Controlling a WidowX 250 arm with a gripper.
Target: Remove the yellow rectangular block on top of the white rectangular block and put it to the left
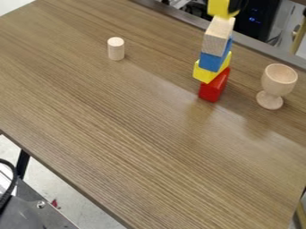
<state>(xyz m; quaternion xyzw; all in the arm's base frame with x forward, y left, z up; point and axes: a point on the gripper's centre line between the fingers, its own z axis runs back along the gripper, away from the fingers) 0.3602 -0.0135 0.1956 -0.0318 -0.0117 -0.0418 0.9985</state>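
1 of the fingers [240, 5] overlaps the top yellow block [218, 8] at right; whether they pinch it, I cannot tell.

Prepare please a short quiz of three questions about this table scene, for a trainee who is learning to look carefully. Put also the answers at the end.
1. True or false: the pale wooden block is directly below the upper yellow block.

2. Multiple choice: what colour is the bottom block of the stack?
a) blue
b) red
c) yellow

3. Fill in the missing word: in the picture, the small wooden cylinder stands to the left of the stack, and a wooden ______ stands to its right.

Key: 1. true; 2. b; 3. goblet
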